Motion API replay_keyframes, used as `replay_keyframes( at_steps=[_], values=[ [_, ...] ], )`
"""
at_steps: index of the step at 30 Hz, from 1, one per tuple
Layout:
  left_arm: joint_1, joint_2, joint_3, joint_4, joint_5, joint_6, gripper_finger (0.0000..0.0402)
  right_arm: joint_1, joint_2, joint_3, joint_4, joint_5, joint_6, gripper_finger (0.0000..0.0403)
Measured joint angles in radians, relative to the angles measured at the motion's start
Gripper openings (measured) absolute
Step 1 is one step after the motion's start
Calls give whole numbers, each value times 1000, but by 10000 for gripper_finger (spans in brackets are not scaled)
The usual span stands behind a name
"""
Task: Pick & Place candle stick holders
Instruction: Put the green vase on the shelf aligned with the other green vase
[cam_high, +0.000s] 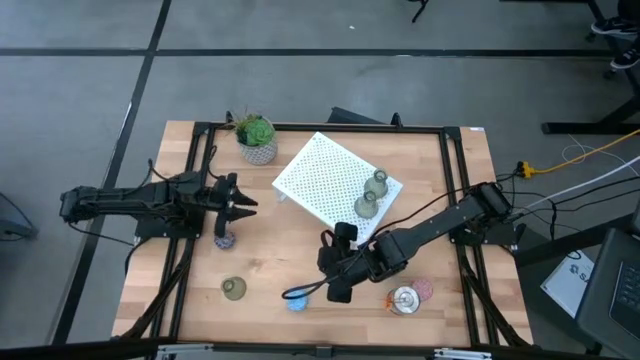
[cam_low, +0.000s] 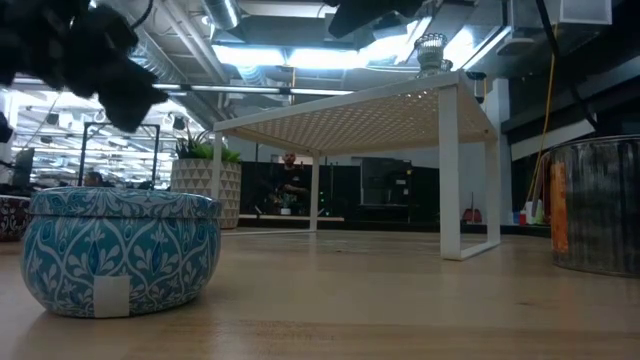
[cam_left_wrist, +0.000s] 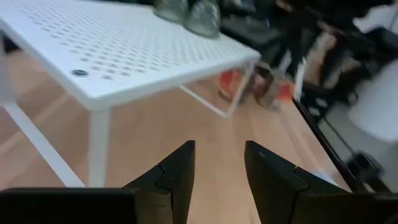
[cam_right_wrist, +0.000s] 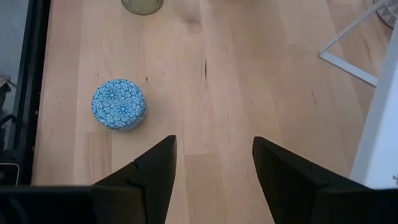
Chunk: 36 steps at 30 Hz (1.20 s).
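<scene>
The right tool (cam_right_wrist: 211, 180) hovers open and empty over the worktop (cam_right_wrist: 249, 93) — the blue holder (cam_right_wrist: 118, 103) sits just ahead of it. The left tool (cam_left_wrist: 219, 180), jaws narrowly apart and empty, hangs above the purple holder (cam_high: 226, 240).

Grey floor (cam_high: 80, 120) with dark seams, bright ceiling lights (cam_low: 250, 55)

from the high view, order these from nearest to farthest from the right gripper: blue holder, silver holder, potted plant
From the right gripper:
1. Blue holder, just beside it toward the left arm's side, near the table's front edge.
2. Silver holder, on the other side, under the right arm.
3. Potted plant, at the far back edge.
</scene>
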Motion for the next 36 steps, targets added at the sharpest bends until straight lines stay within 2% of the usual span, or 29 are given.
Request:
replay_keyframes(
  at_steps=[6, 14, 22, 30, 36],
  values=[
    [-176, 173, 223, -270, -10, 55, 153, 0, 0, 0, -5, 0, -5, 215],
    [-471, 445, 419, -405, 30, 29, 148, 0, 0, 0, -4, -1, -9, 215],
    [-714, 682, 604, -590, -14, -84, 132, 0, 0, 0, -3, -3, -1, 215],
    [-884, 846, 713, -758, -99, -177, 143, 0, 0, 0, -2, -3, 26, 215],
    [-934, 908, 718, -726, -127, -233, 152, 0, 0, 0, -2, -2, 21, 215]
  ],
)
